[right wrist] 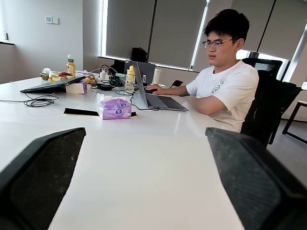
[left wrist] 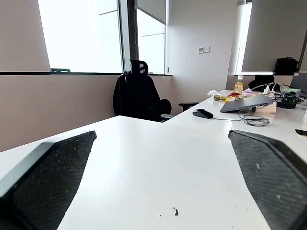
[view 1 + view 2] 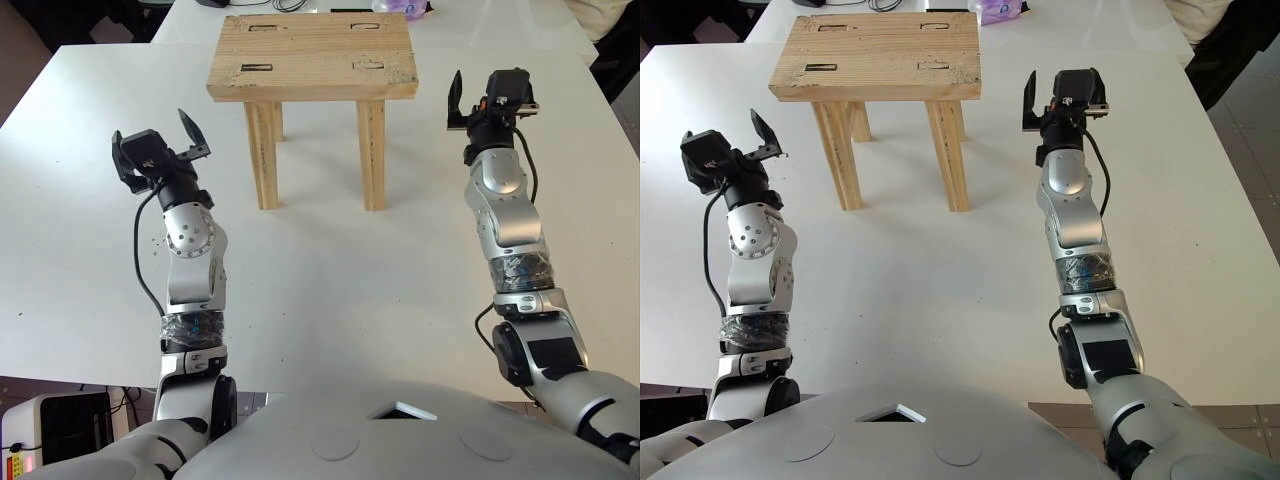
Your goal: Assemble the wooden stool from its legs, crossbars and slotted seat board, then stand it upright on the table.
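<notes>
Left end effector [image 3: 158, 148]: released, fingers spread, nothing between them; hangs near left of the stool, apart from it.
Pale wooden four-legged stool with slotted seat board [image 3: 312, 58]: upright on white tabletop [image 3: 330, 290], far centre, between the arms.
Right end effector [image 3: 490, 100]: released, empty, just right of the seat.
Judgement: assembly appears finished; arms stand clear so nothing topples.
</notes>
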`<act>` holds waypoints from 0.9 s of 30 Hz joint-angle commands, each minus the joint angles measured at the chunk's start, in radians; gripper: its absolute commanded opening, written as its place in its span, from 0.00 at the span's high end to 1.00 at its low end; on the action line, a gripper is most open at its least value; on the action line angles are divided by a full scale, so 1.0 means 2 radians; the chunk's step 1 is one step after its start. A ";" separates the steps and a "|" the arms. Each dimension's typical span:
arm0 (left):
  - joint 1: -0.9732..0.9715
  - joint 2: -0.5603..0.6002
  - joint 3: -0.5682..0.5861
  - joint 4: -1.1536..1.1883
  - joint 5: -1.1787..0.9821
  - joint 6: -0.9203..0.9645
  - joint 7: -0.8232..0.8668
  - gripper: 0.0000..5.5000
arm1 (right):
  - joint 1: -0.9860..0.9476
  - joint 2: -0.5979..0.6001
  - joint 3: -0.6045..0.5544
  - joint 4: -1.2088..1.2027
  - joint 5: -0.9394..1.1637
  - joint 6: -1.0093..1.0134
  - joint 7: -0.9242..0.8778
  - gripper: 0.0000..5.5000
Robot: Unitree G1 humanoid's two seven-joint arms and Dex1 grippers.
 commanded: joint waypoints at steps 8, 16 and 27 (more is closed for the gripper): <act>-0.077 0.016 0.033 0.144 0.006 -0.051 -0.044 0.07 | 0.011 0.050 -0.005 0.037 -0.054 -0.056 -0.013 0.16; -0.149 0.041 0.054 0.258 -0.003 -0.098 -0.073 0.07 | -0.025 0.071 -0.019 0.117 -0.069 -0.105 -0.027 0.16; -0.170 0.045 0.069 0.255 -0.025 -0.093 -0.100 0.07 | -0.032 0.076 -0.028 0.115 -0.084 -0.114 -0.025 0.16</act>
